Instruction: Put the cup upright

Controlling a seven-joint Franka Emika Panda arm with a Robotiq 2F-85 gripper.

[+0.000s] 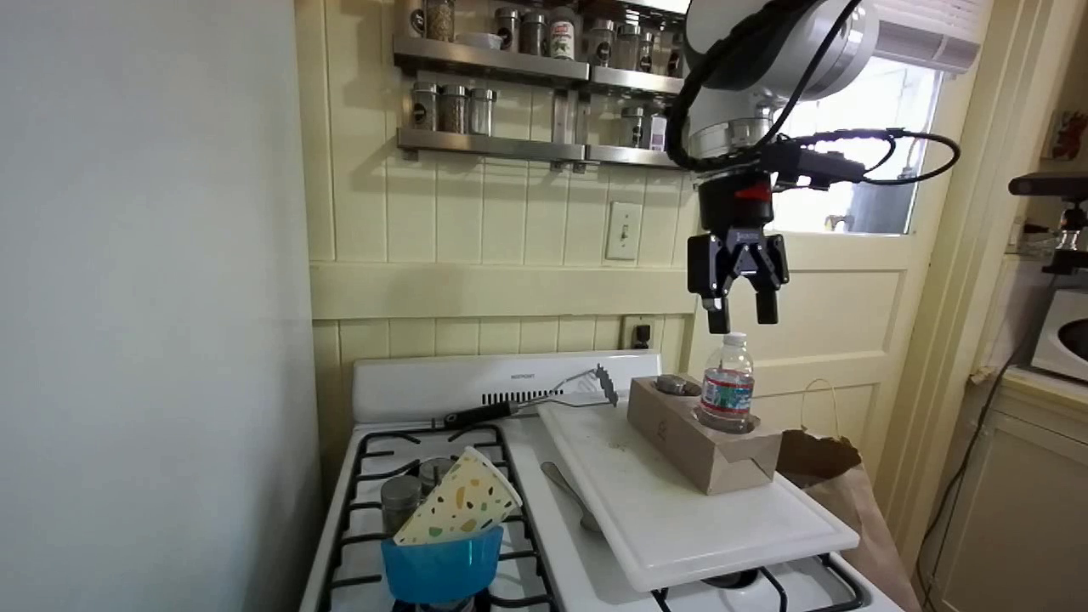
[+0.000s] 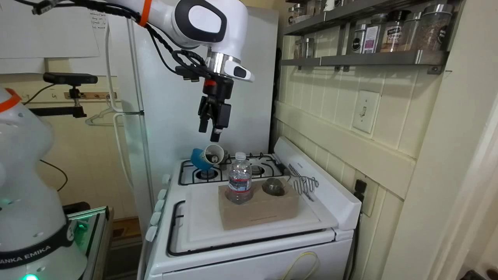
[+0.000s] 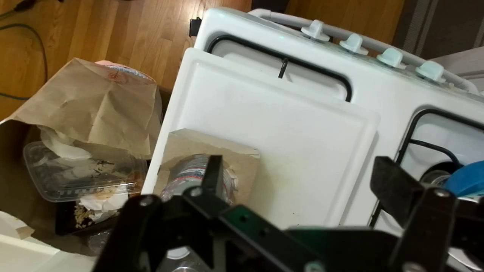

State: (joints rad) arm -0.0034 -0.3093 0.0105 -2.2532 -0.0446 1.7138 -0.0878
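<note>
From the claw (image 1: 744, 314), gaping wide and empty, the tilted cup (image 1: 463, 503) is lying toward the worktop (image 1: 586, 565) edge by the fridge (image 1: 153, 297), mouth facing back.

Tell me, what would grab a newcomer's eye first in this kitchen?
Probably the big white arm hanging over the stove, its black tool open with nothing in it. Next, the speckled cup, tilted and seemingly resting on the bright blue tub at one side of the stove. Then the bottle, set in a hole in the box on the white board at the other side.
</note>
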